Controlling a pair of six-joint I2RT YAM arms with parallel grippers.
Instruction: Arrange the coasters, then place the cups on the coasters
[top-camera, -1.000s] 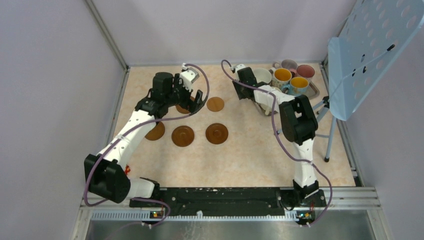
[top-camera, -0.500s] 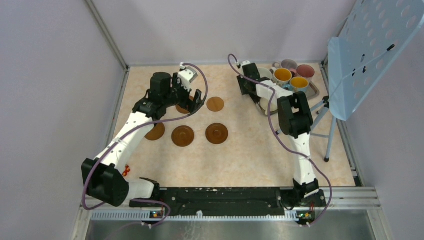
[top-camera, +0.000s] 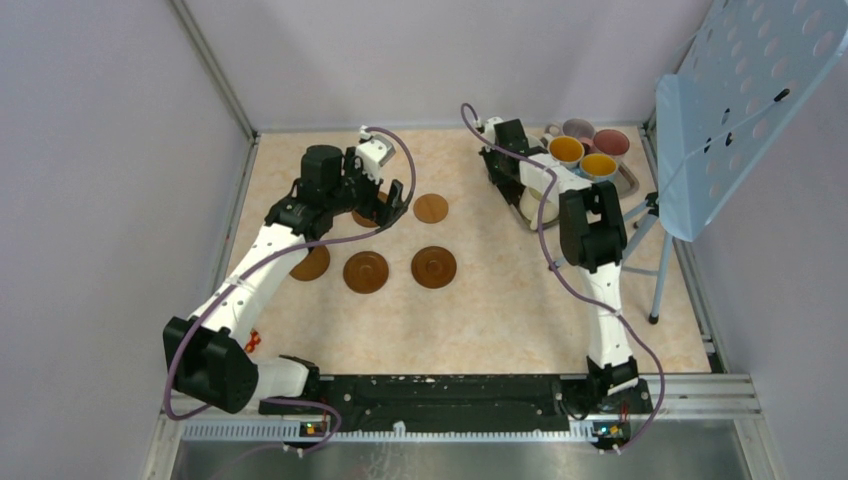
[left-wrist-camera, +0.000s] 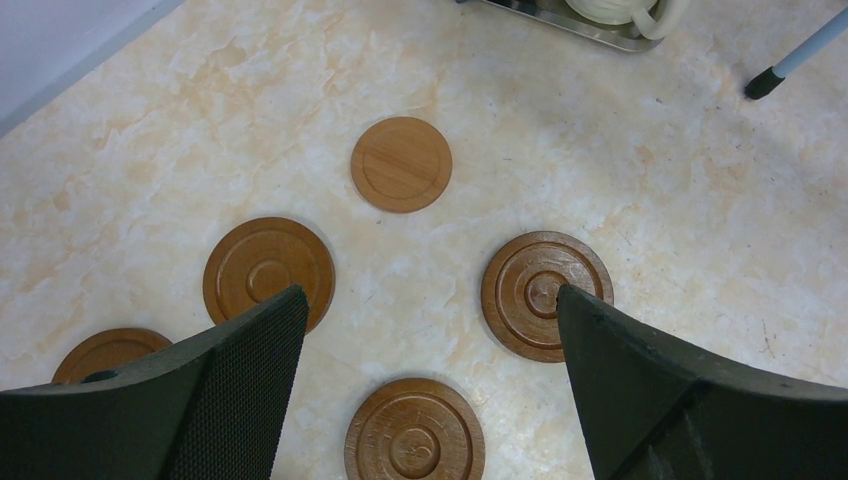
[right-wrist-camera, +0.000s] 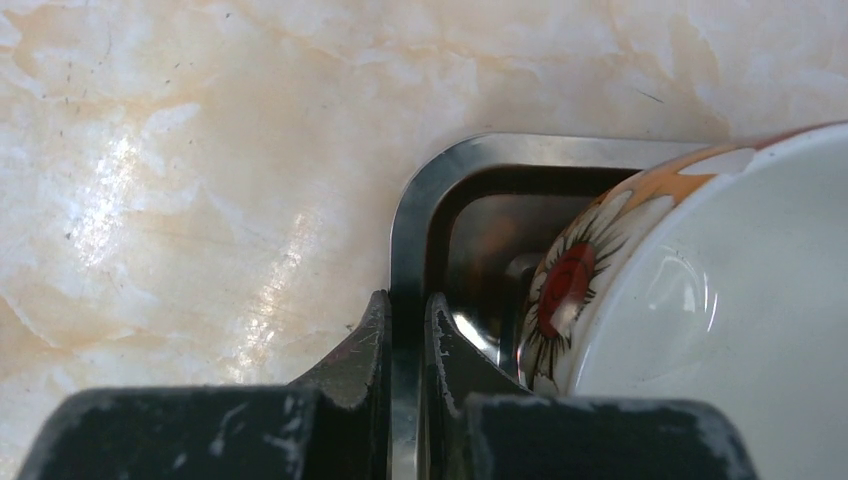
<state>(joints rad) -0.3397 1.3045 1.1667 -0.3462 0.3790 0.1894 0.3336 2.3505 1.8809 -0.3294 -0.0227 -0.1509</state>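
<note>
Several brown coasters lie on the table's left half: a lighter one (top-camera: 431, 208) (left-wrist-camera: 401, 163) and dark ringed ones (top-camera: 433, 267) (top-camera: 366, 272) (top-camera: 311, 263). My left gripper (top-camera: 388, 203) (left-wrist-camera: 430, 295) hovers open above them, with dark coasters (left-wrist-camera: 268, 273) (left-wrist-camera: 546, 294) (left-wrist-camera: 414, 440) showing between and beside its fingers. The cups (top-camera: 566, 150) (top-camera: 598, 165) (top-camera: 611, 144) stand together in a silver tray (top-camera: 632, 182) at the back right. My right gripper (top-camera: 498, 168) (right-wrist-camera: 405, 300) is shut on the tray's rim (right-wrist-camera: 410, 220), next to a white cup with a flower pattern (right-wrist-camera: 690, 300).
A pale blue perforated panel (top-camera: 740, 90) on a thin stand (top-camera: 662, 270) rises at the right edge; one stand foot (left-wrist-camera: 765, 82) rests near the tray (left-wrist-camera: 600, 30). Grey walls close the table's left and back sides.
</note>
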